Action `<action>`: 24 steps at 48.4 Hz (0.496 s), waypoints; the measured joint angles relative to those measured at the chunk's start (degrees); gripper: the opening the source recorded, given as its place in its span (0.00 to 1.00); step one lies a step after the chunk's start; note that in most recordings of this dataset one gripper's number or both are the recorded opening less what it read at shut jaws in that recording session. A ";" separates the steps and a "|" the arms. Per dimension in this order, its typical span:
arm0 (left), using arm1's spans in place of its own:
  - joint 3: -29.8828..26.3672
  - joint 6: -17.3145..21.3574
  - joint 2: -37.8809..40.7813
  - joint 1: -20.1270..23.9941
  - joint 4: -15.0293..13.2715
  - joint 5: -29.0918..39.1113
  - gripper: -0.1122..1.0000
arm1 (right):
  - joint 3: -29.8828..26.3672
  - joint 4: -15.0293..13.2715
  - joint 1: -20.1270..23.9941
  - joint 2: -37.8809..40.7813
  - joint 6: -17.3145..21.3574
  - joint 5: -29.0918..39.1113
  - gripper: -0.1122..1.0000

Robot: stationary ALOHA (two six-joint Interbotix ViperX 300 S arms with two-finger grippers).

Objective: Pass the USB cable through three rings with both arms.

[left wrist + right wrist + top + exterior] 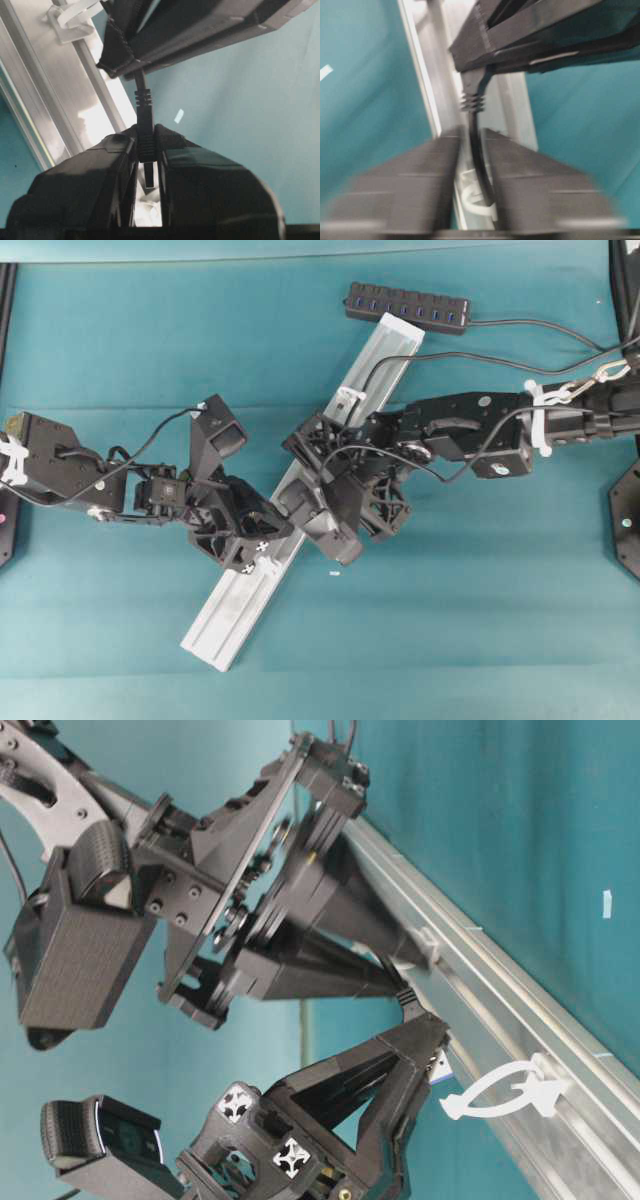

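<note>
Plug between both pincers, over the middle of the rail.

My left pincer (147,165) is clamped on the cable (143,107) plug. The cord runs straight from it into my right pincer (472,150), whose jaws stand narrow on it just behind the strain relief. Both tips nearly meet above the rail (240,605), between two rings (505,1095).
</note>
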 measured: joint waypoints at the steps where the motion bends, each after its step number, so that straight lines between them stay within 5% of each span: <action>1: -0.09 0.00 0.00 0.00 0.00 -0.09 0.20 | -0.18 -0.09 0.00 0.09 0.00 0.00 0.19; 24: 0.00 -0.09 -0.09 0.00 0.00 -0.09 0.20 | -0.79 -1.76 0.18 0.44 0.09 1.67 0.18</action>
